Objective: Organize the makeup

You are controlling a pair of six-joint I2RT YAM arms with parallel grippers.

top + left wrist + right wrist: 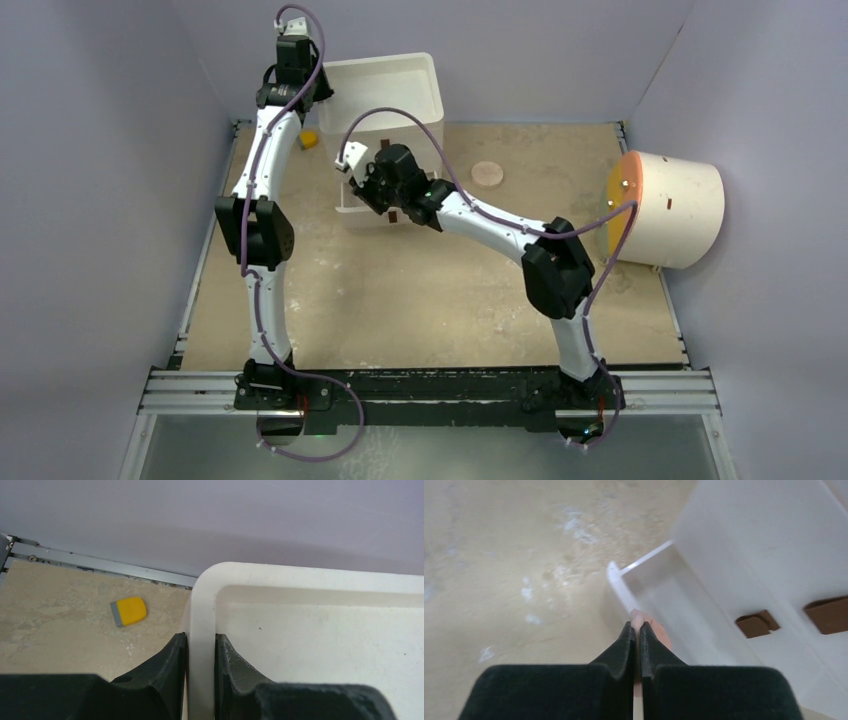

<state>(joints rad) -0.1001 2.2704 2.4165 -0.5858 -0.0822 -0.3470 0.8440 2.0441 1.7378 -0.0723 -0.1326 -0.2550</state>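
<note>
My right gripper (636,626) is shut on a round peach disc (660,633), held edge-on between the pads. It hangs over a shallow white tray (616,580) at the front of the white bin (385,90); in the top view the gripper (362,190) is at the bin's front wall. A second peach disc (488,173) lies flat on the table to the right of the bin. My left gripper (201,639) is shut on the bin's left rim (200,605), one finger on each side of the wall. The other makeup is out of view.
A small yellow block (129,611) lies on the table left of the bin, also in the top view (309,139). A big cream cylinder with an orange face (670,205) lies at the right wall. The bin's front face has brown pull tabs. Purple walls enclose the table.
</note>
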